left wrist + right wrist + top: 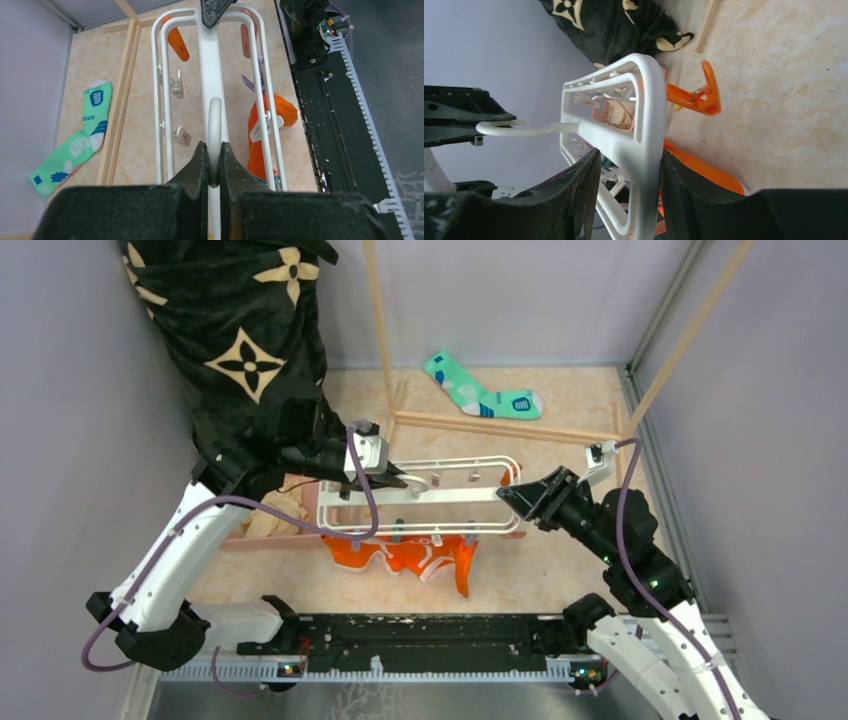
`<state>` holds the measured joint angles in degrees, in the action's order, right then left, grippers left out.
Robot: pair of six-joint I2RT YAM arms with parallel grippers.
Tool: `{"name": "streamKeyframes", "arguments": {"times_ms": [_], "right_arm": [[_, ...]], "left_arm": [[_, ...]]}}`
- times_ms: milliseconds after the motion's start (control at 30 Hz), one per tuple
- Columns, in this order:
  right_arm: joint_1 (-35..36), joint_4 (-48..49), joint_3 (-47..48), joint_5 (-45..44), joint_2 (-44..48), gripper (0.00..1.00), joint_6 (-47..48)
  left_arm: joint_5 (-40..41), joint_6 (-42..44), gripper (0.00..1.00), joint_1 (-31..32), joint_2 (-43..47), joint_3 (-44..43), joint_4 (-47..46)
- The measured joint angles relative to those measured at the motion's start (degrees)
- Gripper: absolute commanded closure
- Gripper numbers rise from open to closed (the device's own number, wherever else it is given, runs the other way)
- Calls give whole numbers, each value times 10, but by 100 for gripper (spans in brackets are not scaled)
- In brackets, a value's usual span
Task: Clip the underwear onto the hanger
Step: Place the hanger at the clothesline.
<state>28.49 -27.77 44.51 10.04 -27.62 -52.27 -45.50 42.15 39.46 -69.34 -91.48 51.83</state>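
Over the beige tabletop [560, 570] the soft, light underwear [400, 555] droops beneath the stiff hanger [430, 498], probably best pinched by its waistband [418, 540]; left gripper [213, 165] clamps the hook [214, 120], right gripper [629, 170] straddles the end rail [649, 100], grip unclear.

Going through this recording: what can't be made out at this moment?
1. Top view: a rail of the hanger covers the waistband of the underwear; which clips grip it is unclear.
2. Right wrist view: whether the right gripper presses the hanger's end; the contact is too close to tell.
3. Top view: the beige cloth is partly hidden behind the left arm.
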Motion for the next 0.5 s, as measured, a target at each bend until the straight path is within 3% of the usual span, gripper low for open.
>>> {"name": "streamKeyframes", "arguments": {"times_ms": [200,333,467,500], "right_arm": [[0,52,-12,8,7,64,-9],[0,56,-19,8,7,79,-9],[-1,64,-19,7,12,100,-24],[-1,70,-19,7,16,100,-32]], "left_arm": [[-6,2,100,0,0,0,0],[-7,2,100,0,0,0,-1],[-6,4,100,-2,0,0,3],[-5,4,100,-3,0,0,3]]}}
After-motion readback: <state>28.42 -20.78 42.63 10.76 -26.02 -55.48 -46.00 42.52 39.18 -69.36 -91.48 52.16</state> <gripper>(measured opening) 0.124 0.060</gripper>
